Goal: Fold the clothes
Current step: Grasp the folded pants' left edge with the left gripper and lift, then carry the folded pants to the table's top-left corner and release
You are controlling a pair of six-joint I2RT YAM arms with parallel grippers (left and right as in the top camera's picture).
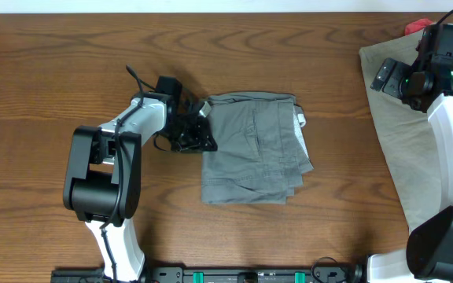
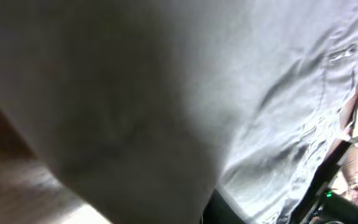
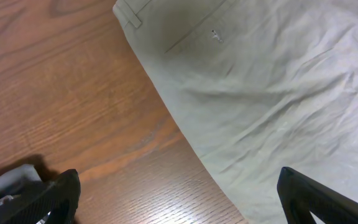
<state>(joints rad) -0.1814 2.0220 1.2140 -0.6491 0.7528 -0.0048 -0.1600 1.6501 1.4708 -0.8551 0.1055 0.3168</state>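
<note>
The grey trousers (image 1: 254, 149) lie at the centre of the tabletop (image 1: 69, 71), stacked into a compact rectangle with the layered edges showing along the 5 o'clock corner and a small white tab (image 1: 301, 119) poking out at the 1 o'clock corner. The left fingers (image 1: 193, 135) sit at the bundle's 9 o'clock edge, touching the cloth. From overhead they are a dark mass, and the left wrist view is filled with blurred grey fabric, so I cannot tell whether they are parted or pinching the cloth. At 3 o'clock on the tabletop, well apart from the grey bundle, a pair of khaki trousers (image 1: 403, 134) lies spread out and unfolded. The right wrist view shows their waistband, a belt loop and a buttoned back pocket. The right fingers (image 3: 58, 198) hang above them, spread wide with nothing between. A red cloth (image 1: 417, 27) peeks in at the 1 o'clock corner. The grey pair looks essentially done, so the step in hand seems to be moving that bundle aside. The next move would call for the left arm to carry the bundle clear, and for the right arm to wait above the khaki pair. No brand, label or writing is legible anywhere.
</note>
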